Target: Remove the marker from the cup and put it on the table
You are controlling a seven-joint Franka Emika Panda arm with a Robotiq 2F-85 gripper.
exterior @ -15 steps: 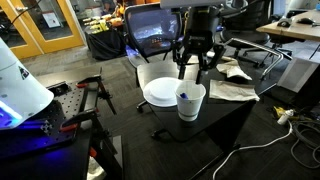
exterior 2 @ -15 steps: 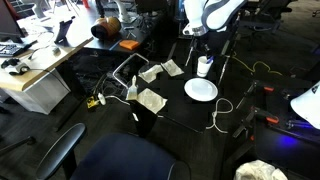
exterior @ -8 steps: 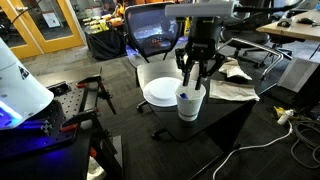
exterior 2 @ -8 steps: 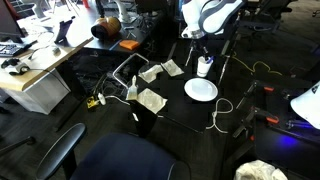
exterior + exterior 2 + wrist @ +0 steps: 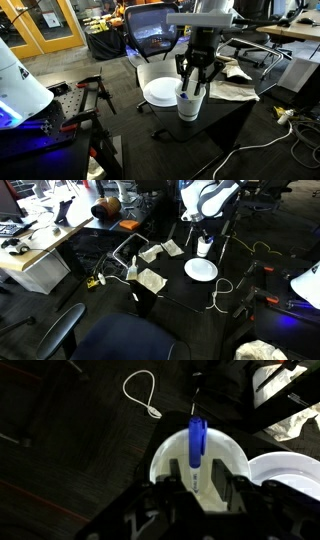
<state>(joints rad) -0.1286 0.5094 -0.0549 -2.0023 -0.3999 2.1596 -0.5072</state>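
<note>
Gripper (image 5: pixel 192 498): open, jaws spread astride the marker (image 5: pixel 197 442).
Risk: a jaw could clip the cup (image 5: pixel 228 460) rim below, tipping it.

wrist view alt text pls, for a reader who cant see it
Seen from above, a blue marker stands inside a white cup on a dark table, with the open pincer at the bottom edge, one finger on each side of the marker. Part of a white plate shows at lower right, and a thin white cable loop lies near the top.
</note>
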